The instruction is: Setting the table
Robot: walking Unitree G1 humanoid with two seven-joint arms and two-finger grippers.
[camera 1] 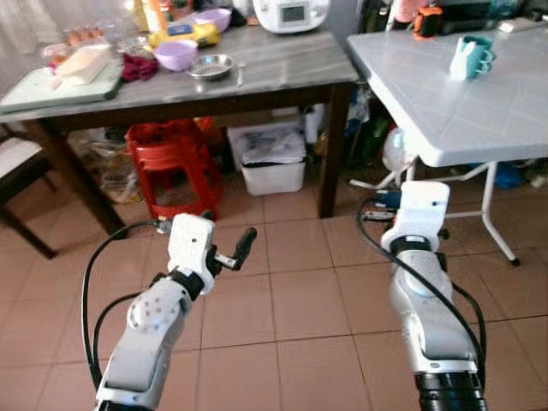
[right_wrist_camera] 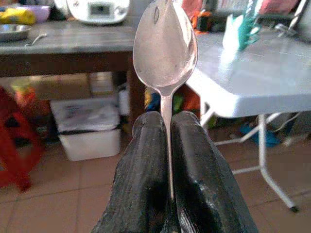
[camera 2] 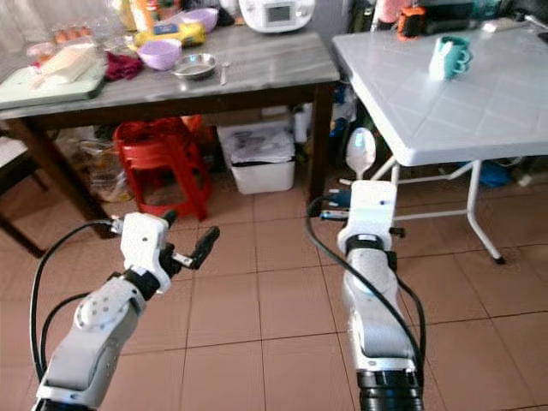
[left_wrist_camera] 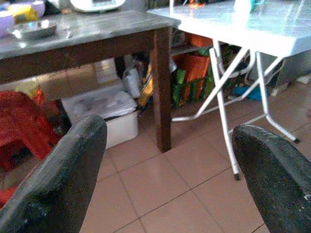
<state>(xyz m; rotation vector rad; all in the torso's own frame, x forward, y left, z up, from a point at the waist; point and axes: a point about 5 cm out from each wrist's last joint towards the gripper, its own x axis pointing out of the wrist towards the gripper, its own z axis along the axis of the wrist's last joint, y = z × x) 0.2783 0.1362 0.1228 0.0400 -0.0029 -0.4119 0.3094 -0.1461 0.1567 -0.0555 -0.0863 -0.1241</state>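
Tiled kitchen floor between a wooden table (camera 1: 282, 73) and a white folding table (camera 1: 479, 103) ahead-right — spoon (right_wrist_camera: 165, 46) clamped upright in right gripper (right_wrist_camera: 167, 160), nearer the white top; left gripper (camera 1: 231, 254) spread, empty.
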